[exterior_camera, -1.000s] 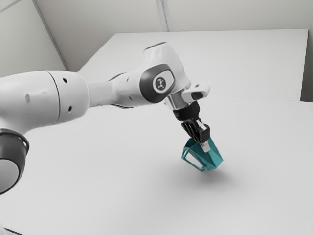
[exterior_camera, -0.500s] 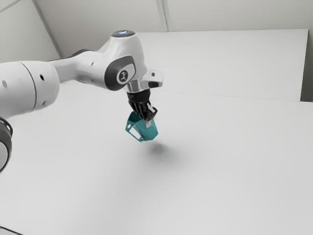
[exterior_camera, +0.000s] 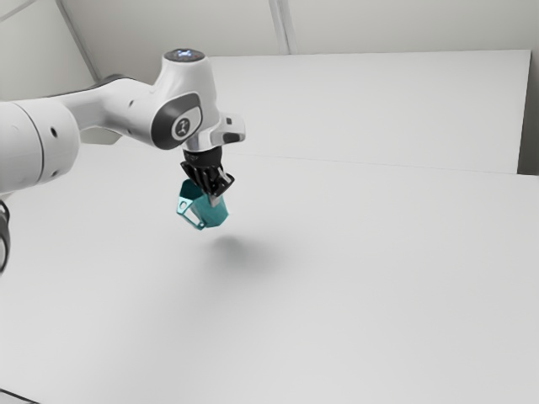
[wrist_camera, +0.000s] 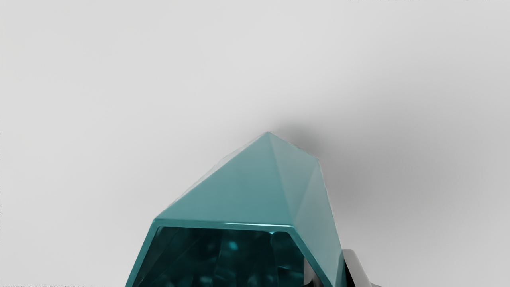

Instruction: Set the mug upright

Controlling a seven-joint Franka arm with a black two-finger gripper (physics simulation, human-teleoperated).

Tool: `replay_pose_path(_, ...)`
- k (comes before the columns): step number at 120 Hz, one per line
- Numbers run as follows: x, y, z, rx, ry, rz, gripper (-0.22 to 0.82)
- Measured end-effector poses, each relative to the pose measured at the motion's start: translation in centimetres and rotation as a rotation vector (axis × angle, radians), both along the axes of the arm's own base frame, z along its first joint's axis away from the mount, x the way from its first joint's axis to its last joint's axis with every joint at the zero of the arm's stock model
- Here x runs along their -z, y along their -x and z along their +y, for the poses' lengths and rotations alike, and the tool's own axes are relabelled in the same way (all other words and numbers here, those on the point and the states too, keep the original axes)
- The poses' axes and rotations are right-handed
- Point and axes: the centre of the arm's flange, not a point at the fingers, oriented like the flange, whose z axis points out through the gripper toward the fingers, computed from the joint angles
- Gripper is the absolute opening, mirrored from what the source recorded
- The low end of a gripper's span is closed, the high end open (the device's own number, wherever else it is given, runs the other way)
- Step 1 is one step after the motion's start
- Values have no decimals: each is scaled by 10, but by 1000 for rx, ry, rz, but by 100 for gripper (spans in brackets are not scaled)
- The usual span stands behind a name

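Currently | faceted teal mug (exterior_camera: 214, 214) aloft over the white table (exterior_camera: 354, 278), tipped, mouth toward the exterior view's left | black gripper (exterior_camera: 214, 199) pinching its wall, one finger inside | grasped and airborne; levelling, set-down, release seemingly remain

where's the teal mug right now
The teal mug is toward the exterior view's left, tilted in the grip of the gripper and lifted off the white table, above its soft shadow.
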Motion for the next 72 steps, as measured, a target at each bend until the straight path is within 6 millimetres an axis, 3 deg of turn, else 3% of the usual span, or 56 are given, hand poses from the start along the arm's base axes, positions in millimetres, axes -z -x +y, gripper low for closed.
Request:
replay_pose_path(33,46,-11,10,-45,-29,60,-18)
replay_pose_path(72,63,-13,15,-78,-20,80,-18)
